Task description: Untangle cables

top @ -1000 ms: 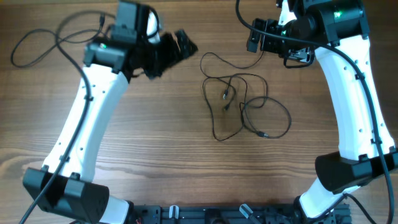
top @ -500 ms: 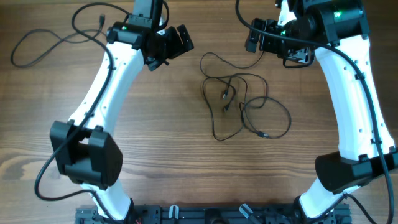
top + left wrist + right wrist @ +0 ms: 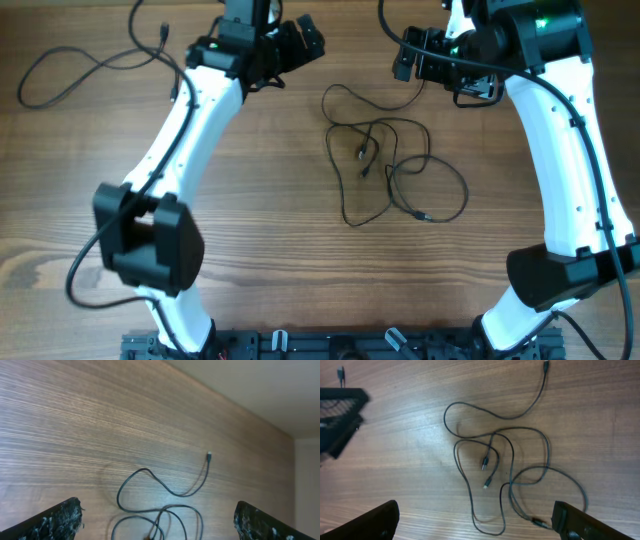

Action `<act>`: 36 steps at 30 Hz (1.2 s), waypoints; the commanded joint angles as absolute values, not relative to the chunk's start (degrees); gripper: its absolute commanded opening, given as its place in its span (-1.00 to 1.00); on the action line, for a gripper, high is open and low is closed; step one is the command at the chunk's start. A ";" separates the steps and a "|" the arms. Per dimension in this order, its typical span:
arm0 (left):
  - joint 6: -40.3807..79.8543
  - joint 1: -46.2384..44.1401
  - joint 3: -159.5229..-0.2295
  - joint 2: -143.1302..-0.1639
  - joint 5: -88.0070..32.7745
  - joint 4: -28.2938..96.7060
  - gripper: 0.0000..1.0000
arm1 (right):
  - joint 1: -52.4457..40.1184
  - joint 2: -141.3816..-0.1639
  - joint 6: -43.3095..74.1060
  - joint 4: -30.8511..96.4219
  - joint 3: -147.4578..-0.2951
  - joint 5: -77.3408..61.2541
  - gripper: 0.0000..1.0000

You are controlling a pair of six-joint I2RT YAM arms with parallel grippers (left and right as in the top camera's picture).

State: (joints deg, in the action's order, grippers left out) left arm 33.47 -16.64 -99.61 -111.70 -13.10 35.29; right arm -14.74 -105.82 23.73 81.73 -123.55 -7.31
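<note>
Only the approach so far — left gripper (image 3: pixel 305 38) and right gripper (image 3: pixel 408 58) hang spread wide, empty, over the tangled thin black cables (image 3: pixel 362 150); next, I'd guess, pinch one loose strand.

We stretch our left arm (image 3: pixel 188 115) and right arm (image 3: pixel 560 150) forward, wrists turned inward; our left pincer (image 3: pixel 303 38) gapes wide, empty; our right pincer (image 3: pixel 404 58) gapes likewise, facing it.

Surface: wooden table (image 3: pixel 250 240), brown, grain running 9 to 3 o'clock.
Item 1: cables (image 3: pixel 388 165), thin, black, loosely looped over one another, flat on the wood just toward 2 o'clock from centre.
Plug ends (image 3: pixel 362 153): two side by side inside the loops, a third at the bundle's 5 o'clock.
Item 2: thicker black lead (image 3: pixel 90 64), curved, at 10 o'clock.
</note>
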 commanded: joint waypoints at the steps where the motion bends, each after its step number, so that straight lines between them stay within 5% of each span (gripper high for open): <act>1: 33.19 -16.95 -99.59 -117.45 -12.08 33.28 1.00 | -14.94 -106.52 23.97 80.79 -121.71 -7.51 0.99; 21: 23.92 -22.20 -99.59 -127.33 -11.88 27.40 0.99 | -14.94 -106.52 24.12 78.83 -115.79 -10.83 0.99; 34: 22.68 -22.17 -99.55 -130.82 -9.50 28.93 0.75 | -14.94 -106.52 24.12 78.91 -115.79 -10.83 0.99; 36: 22.68 -22.15 -99.55 -130.85 -9.50 28.84 0.59 | -14.94 -106.52 24.12 78.91 -115.79 -10.83 0.99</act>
State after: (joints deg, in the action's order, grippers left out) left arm 24.12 -22.33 -99.59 -130.19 -10.31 29.10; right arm -14.74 -105.82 23.75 79.00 -115.96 -10.09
